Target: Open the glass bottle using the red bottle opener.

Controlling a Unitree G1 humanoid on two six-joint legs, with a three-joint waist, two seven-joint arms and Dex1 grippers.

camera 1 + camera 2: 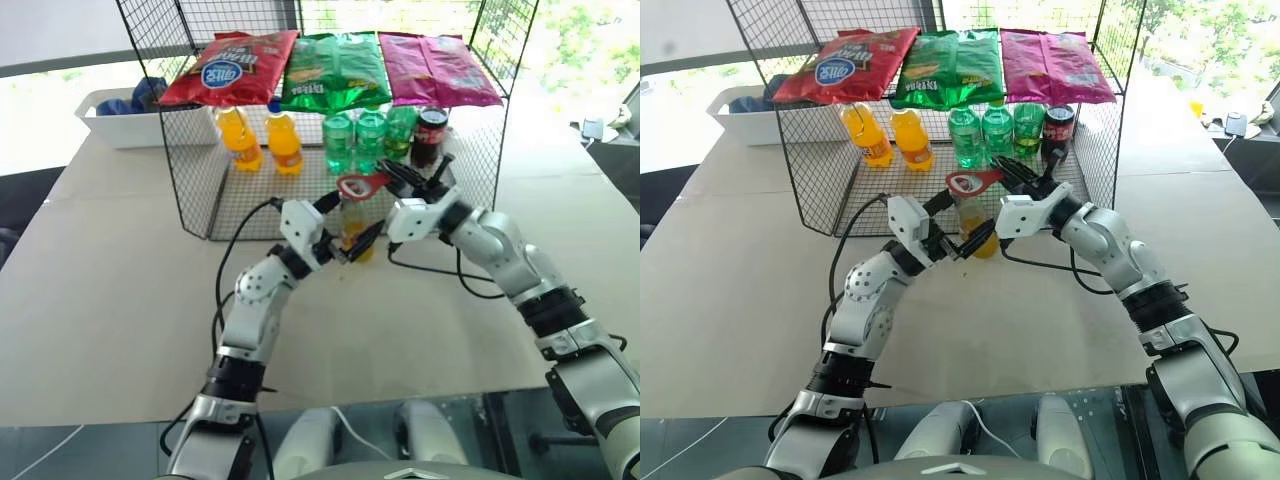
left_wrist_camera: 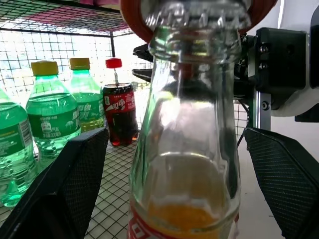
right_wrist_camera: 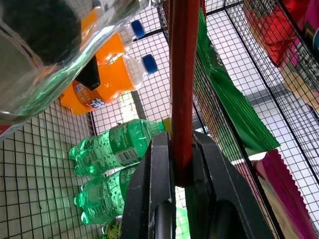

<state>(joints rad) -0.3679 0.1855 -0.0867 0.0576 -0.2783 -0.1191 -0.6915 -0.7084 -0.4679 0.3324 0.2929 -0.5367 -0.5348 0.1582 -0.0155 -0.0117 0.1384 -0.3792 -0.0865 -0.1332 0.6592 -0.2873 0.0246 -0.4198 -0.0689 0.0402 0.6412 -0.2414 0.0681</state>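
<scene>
The glass bottle (image 1: 356, 228) stands on the table in front of the wire rack, clear, with orange liquid low down and a red label band. My left gripper (image 1: 349, 223) is open around its body; one black finger (image 2: 65, 184) shows on each side of the glass (image 2: 187, 149), with gaps between. My right gripper (image 1: 393, 177) is shut on the handle of the red bottle opener (image 1: 362, 184). The opener's ring head (image 2: 133, 17) sits over the bottle's top. In the right wrist view, the flat red handle (image 3: 183, 74) rises from between the shut fingers (image 3: 160, 189).
Just behind the bottle stands a black wire rack (image 1: 190, 190). It holds orange soda bottles (image 1: 262, 140), green bottles (image 1: 355, 140) and a cola bottle (image 1: 430, 135), with chip bags (image 1: 335, 68) on top. A white bin (image 1: 120, 125) sits at the back left.
</scene>
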